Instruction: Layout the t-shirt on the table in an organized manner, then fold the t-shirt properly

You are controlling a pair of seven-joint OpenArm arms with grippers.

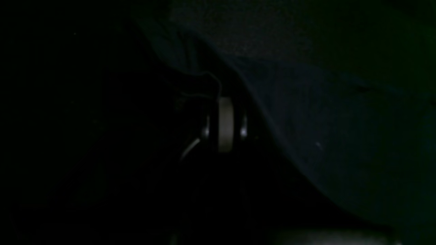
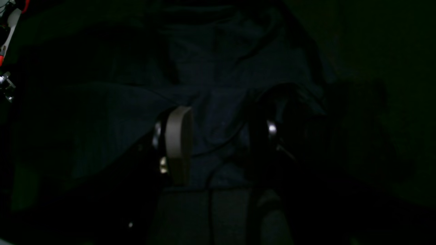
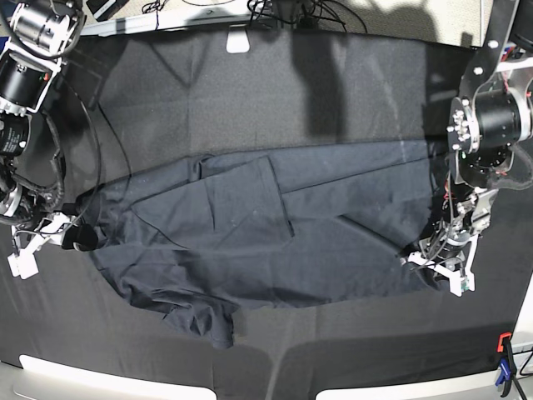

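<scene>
The dark charcoal t-shirt (image 3: 275, 242) lies spread but wrinkled across the middle of the black-clothed table (image 3: 291, 100), with one part bunched toward the front left. My left gripper (image 3: 429, 257) sits at the shirt's left edge. In the left wrist view the left gripper (image 1: 224, 102) has its jaws together, pinching the fabric's hem, and the t-shirt (image 1: 323, 136) drapes off to the right. My right gripper (image 3: 79, 236) is at the shirt's right edge. The right gripper (image 2: 223, 136) stands open there, with its pale pad (image 2: 178, 143) and the opposite finger well above the t-shirt (image 2: 218, 68).
A red and blue clamp (image 3: 504, 362) grips the front right corner. A small white object (image 3: 238, 42) lies at the far edge beside cables. Pale table edge (image 3: 108, 379) shows along the front. Both wrist views are very dark.
</scene>
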